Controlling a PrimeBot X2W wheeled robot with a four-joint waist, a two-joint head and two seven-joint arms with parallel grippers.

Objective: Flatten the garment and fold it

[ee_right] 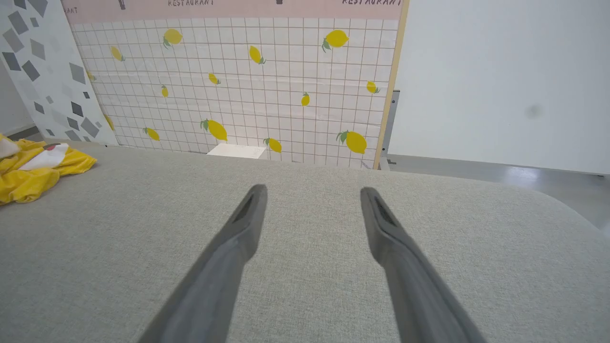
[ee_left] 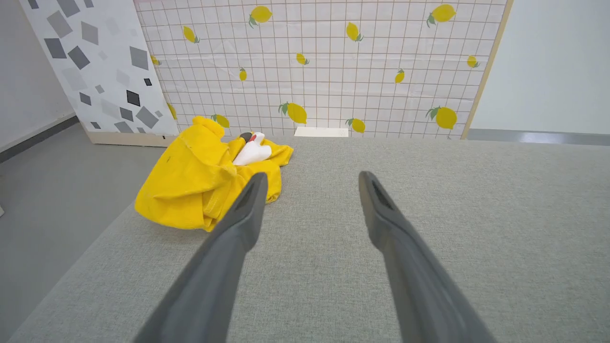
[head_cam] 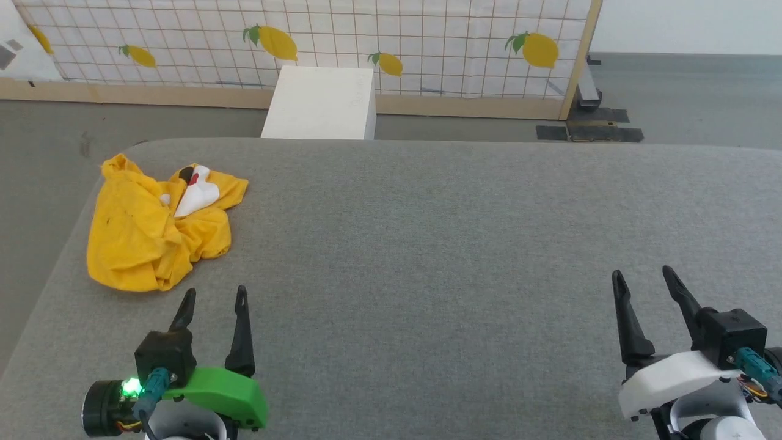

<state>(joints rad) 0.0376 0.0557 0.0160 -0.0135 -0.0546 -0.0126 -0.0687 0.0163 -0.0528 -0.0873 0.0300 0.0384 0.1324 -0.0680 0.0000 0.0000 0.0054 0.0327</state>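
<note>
The yellow garment (head_cam: 146, 232) lies crumpled in a heap near the far left corner of the grey padded table (head_cam: 427, 244), with a bit of white, red and black print showing on top. In the left wrist view the garment (ee_left: 200, 181) sits just ahead and to the left of the fingers. It also shows at the left edge of the right wrist view, where the garment (ee_right: 33, 174) is far off. My left gripper (head_cam: 217, 292) is open just short of the heap, holding nothing. My right gripper (head_cam: 641, 274) is open over bare table at the lower right.
A white box (head_cam: 321, 102) stands on the floor behind the table. Behind it runs a lemon-print grid screen (head_cam: 366, 43) with a wooden frame. The table's left edge (head_cam: 55, 275) drops to grey floor close beside the garment.
</note>
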